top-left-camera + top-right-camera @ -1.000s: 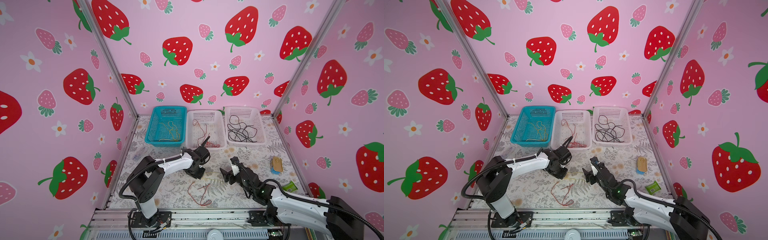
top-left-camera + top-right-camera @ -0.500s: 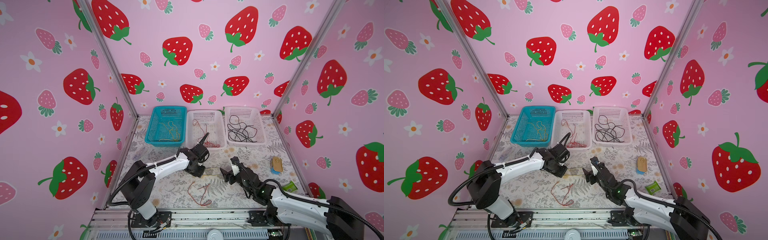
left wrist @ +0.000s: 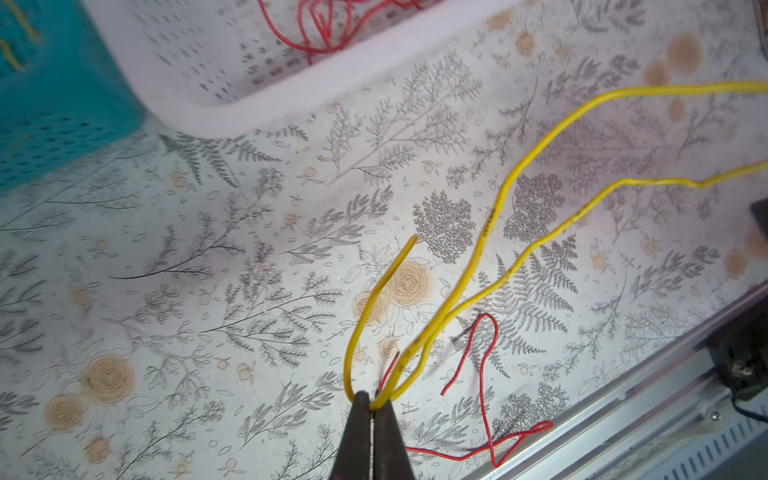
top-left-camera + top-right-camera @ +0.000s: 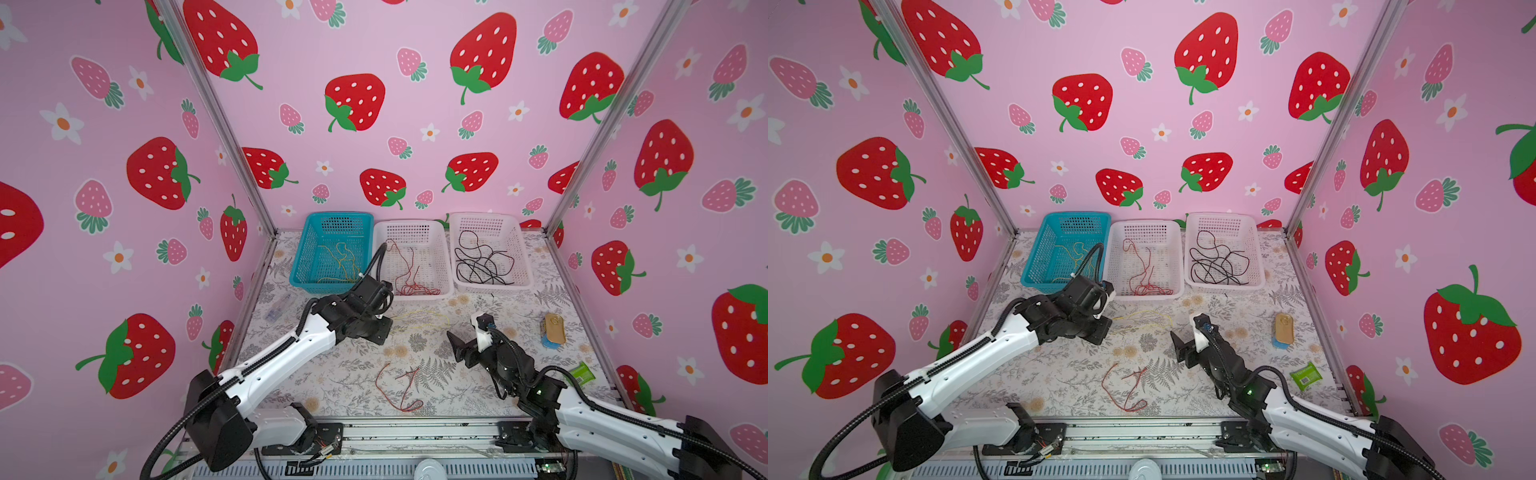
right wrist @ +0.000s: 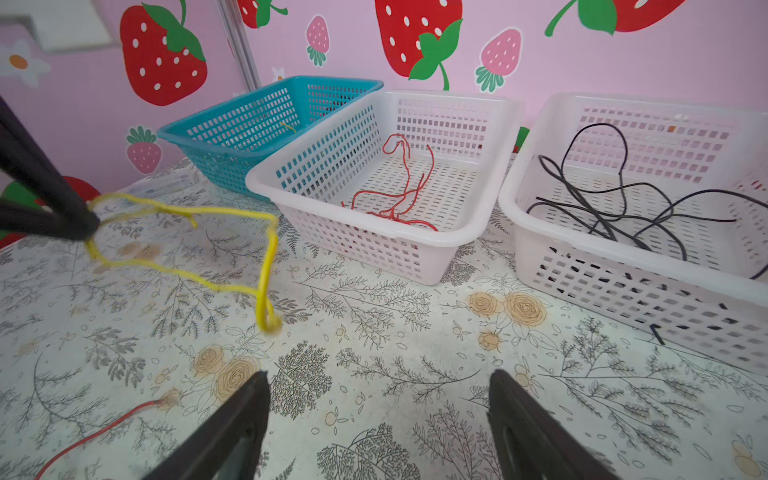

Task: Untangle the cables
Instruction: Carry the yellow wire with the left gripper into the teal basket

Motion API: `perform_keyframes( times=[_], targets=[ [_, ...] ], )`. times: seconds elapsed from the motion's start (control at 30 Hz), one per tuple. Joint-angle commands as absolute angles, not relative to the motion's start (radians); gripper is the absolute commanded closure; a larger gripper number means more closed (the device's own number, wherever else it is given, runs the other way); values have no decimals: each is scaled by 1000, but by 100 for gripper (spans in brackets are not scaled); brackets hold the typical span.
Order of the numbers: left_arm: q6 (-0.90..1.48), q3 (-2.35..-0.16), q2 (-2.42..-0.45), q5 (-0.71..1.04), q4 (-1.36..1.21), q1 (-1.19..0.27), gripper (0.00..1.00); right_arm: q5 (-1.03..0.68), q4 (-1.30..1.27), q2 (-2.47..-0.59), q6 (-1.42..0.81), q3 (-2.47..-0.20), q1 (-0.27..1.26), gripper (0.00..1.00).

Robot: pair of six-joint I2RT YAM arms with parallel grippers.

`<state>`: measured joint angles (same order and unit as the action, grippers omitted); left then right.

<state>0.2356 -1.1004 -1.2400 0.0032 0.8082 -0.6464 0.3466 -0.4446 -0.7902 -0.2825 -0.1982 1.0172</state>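
Worktop [image 4: 332,374], fern-and-rose print, walled on three sides by strawberry panels; front edge closed by a metal rail [image 4: 415,432]; open room at frame centre and lower centre in both top views, between the two arms;

Left pincer [image 3: 372,406]: jaws pressed together on a yellow cable [image 3: 494,212], gripped at a bend; two long strands run off toward the right edge of the left wrist view, and one short end curls up free; in both top views this cable stretches as a thin loop over the worktop at frame centre, just in front of the middle basket and between the two pincers;

Right pincer [image 5: 376,384]: jaws spread wide, holding nothing, over bare worktop right of frame centre; near the far end of the yellow loop but apart from it;

Red cable [image 4: 377,382]: loose on the worktop at lower centre, near the rail, apart from both pincers;

Rear row, three baskets side by side along the back wall: teal basket [image 4: 338,215], left of centre, holds thin yellow cables [image 4: 338,253]; middle white basket [image 4: 415,232] holds red cables [image 4: 411,286], heaped toward its front wall; right-hand white basket [image 4: 484,216] holds black cables [image 4: 482,266] in loose loops;

Right margin: flat tin [image 4: 554,326] and, nearer the front, a green packet [image 4: 582,372], both well apart from the cables; left margin: clear packet [image 4: 280,307] near the wall
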Motion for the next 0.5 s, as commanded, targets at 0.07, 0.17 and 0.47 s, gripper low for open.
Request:
perform_keyframes(
  times=[0.07,0.17,0.47],
  targets=[
    [221,-1167,-1150,47,833,-506,100,268,-471,-838,-265,-216,1023,17],
    [222,-1200,-1140,74,823,-423,100,253,-479,-844,-261,-214,1024,17],
    [363,-1300,-1271,229,676,-186,100,248,-503,-896,-245,-221,1023,17]
  ],
)
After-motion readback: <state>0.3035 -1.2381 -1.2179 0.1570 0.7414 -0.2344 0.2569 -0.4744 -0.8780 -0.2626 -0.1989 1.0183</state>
